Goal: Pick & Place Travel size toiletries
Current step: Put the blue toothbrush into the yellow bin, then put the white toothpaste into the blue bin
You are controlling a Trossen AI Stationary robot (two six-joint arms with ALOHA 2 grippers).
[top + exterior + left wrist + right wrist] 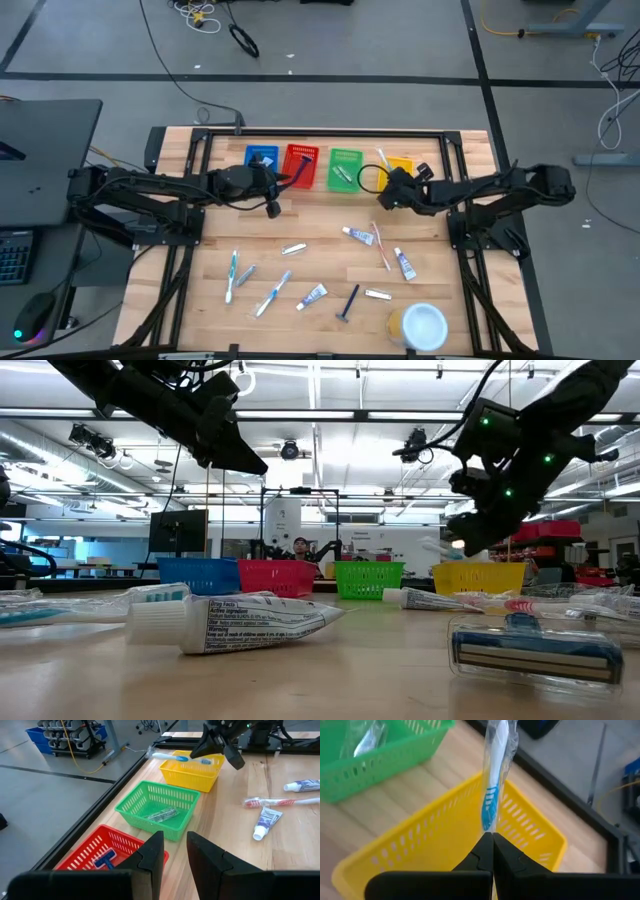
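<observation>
My right gripper (492, 837) is shut on a white-and-blue toothbrush (493, 775) in a clear wrapper, above the yellow basket (445, 835); it also shows in the high view (386, 180). My left gripper (175, 842) is open and empty above the near left corner of the red basket (95, 855), also in the high view (303, 175). A blue razor (105, 862) lies in the red basket. A silvery packet (162, 814) lies in the green basket (150, 800). Several tubes, toothbrushes and a razor (349, 303) lie on the table. My right gripper pinches the toothbrush by its blue-marked end (488, 826) between its two fingertips. The fingers come slanting down from the table's right. The toothbrush is lifted clear over the yellow basket and sticks out ahead of the fingers, past the basket's rim (167, 756).
Four baskets stand in a row at the far edge: blue (261, 160), red (298, 158), green (345, 168), yellow (400, 163). A round white-and-yellow container (422, 325) sits near the front right. A tube (235, 625) and a razor (535, 650) lie close to the low camera.
</observation>
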